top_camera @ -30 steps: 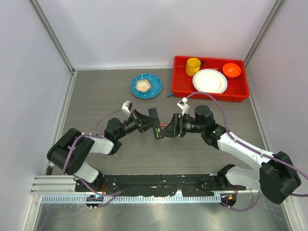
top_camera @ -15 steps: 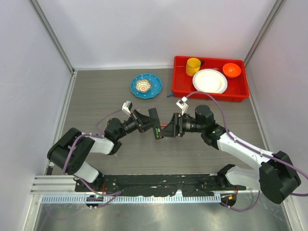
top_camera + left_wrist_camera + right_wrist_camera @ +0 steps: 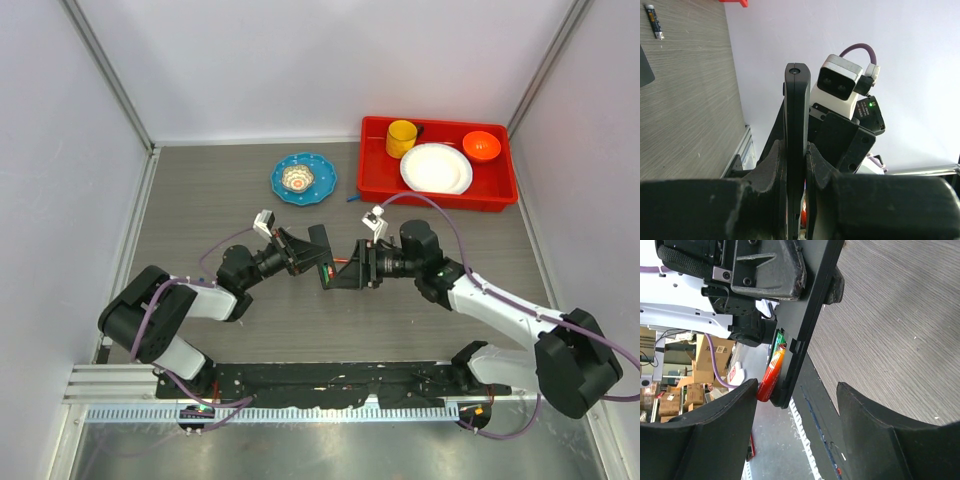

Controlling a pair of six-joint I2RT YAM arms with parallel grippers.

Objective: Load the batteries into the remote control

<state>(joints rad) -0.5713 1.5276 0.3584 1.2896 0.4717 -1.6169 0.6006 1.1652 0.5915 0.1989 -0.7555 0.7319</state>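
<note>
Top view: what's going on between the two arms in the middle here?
The left gripper has its jaws clamped on the remote control, holding it up edge-on. The right gripper faces it with jaws open and grips nothing. An orange-red battery rests against the remote's open back, seemingly only partly in. Loading looks underway, not finished.

The grey table (image 3: 200, 200) carries 1 blue plate (image 3: 326, 186) and 1 red tray (image 3: 371, 165). 1 slim dark cylinder (image 3: 654, 21) lies near the tray.
</note>
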